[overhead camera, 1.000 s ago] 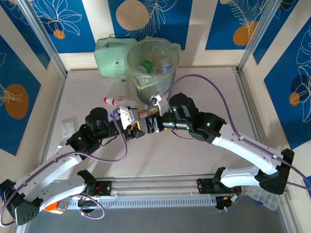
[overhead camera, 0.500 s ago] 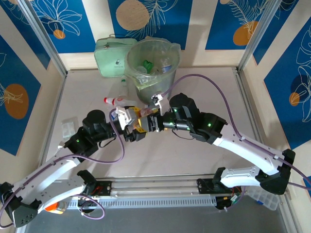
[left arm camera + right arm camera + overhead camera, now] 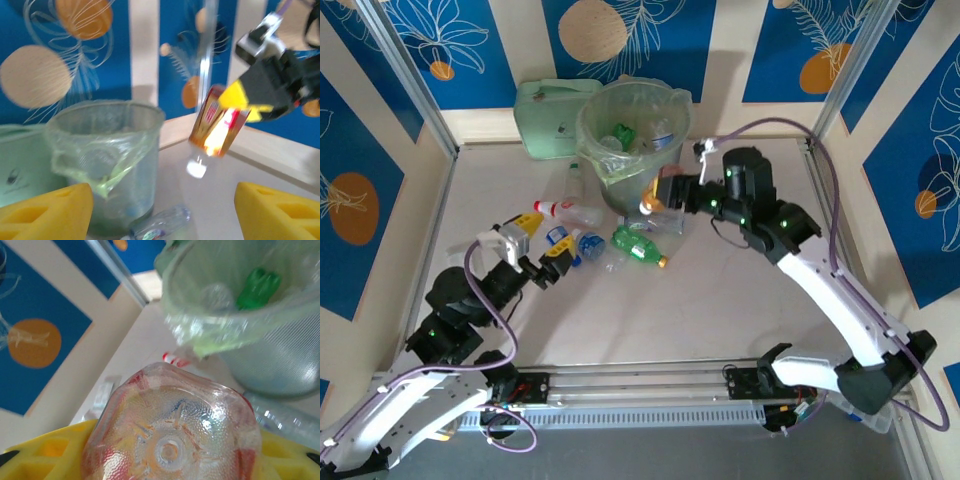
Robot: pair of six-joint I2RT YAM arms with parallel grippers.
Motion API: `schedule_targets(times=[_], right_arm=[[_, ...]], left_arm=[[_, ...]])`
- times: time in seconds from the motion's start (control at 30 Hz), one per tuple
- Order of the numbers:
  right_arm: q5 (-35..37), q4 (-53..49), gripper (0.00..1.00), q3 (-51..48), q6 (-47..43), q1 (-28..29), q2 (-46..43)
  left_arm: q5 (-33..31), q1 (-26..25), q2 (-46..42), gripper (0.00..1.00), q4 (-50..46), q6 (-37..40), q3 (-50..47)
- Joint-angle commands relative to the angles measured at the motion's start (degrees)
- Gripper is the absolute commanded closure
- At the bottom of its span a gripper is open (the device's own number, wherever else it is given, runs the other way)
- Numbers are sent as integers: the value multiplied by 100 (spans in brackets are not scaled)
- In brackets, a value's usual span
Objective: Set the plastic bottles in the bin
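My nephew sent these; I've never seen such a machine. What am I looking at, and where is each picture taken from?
These are two robot arms bolted to a table, each ending in a two-finger claw. One picture looks down from above; the other two come from cameras on the wrists. The right claw grips a clear bottle close to the lined bin, which holds bottles. The left claw is open and empty. A green bottle and a few others lie on the table, and a pale green case stands behind.
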Motion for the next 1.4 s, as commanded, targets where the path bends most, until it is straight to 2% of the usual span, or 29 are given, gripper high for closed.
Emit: schedule_targets(times=[0.0,0.13,0.33,0.47,0.63,0.77,0.87,0.97,1.17,1.37], right_arm=[[-454,118,55,837,-97,-415,447],[-481,-15,55,2003,-272,-718,1306],[-534,-586,54,4069,-326,-1090,2998],[-578,-1486,54,5606,-448,-1002,4136],[-320,-2534,53,6808,-575,-798,5133],[-314,-2991,53,6889,-494,-749,5396],[-385,-2872,53,6482,-467,-746,5462],[-430,-2947,53,6552,-513,-714,5796],[-167,-3090,46,6968,-812,-531,6481],[-162,-2893,42,7004,-811,-512,6671]], left_arm=[[-993,-37,121,26,-175,-51,-121],[-1175,0,291,25,-223,-49,-120],[-885,45,429,25,-299,-117,-129],[-1024,57,326,26,-282,-142,-142],[-1167,58,135,27,-178,-156,-234],[-1261,57,114,27,-154,-125,-244],[-1294,56,87,27,-142,-134,-252],[-1275,54,86,27,-134,-143,-269],[-1275,58,86,27,-135,-137,-279],[-1258,58,95,27,-113,-109,-292]])
